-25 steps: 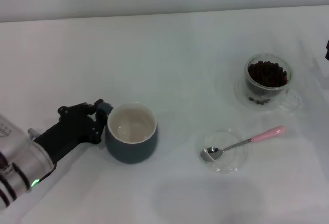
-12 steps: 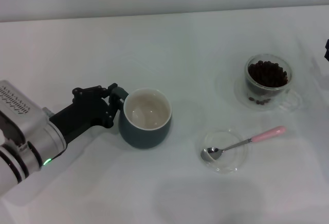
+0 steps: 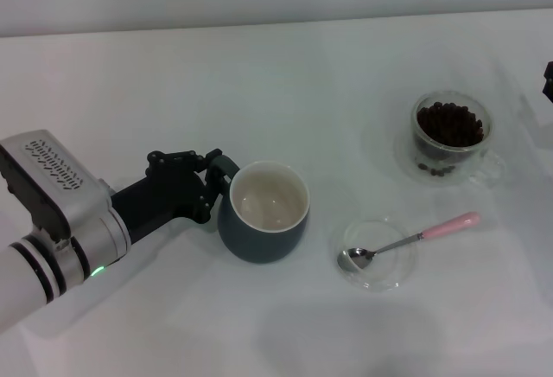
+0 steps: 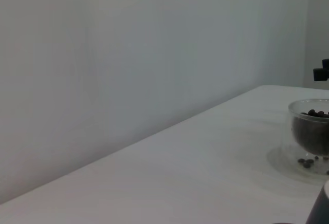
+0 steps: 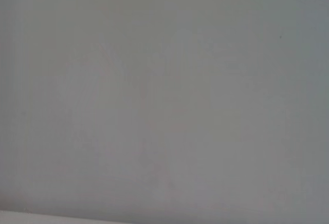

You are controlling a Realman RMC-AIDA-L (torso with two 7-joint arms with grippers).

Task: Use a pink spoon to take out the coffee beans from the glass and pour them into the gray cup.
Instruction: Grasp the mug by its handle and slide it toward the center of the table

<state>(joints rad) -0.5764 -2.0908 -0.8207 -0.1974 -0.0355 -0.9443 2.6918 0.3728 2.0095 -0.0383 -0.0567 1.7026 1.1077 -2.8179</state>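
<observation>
The gray cup [image 3: 262, 221], dark blue-gray with a cream inside and nothing in it, stands left of centre. My left gripper [image 3: 212, 185] is shut on its loop handle from the left. The pink spoon [image 3: 449, 226] lies at the front right, its metal bowl resting in a flat clear saucer [image 3: 393, 273]. The glass [image 3: 450, 137] stands at the back right, filled with coffee beans [image 3: 449, 124]. In the left wrist view the glass [image 4: 310, 136] with its coffee beans [image 4: 313, 114] shows far off, with a corner of the gray cup [image 4: 322, 208]. Only a dark sliver of my right gripper [image 3: 549, 81] shows at the right edge.
A few loose beans lie in the clear base under the glass [image 3: 435, 169]. White tabletop stretches between the cup and the saucer, and a pale wall runs along the far edge.
My left gripper has slid the gray cup to the right, closer to the saucer. Spoon, saucer and glass have not moved.
</observation>
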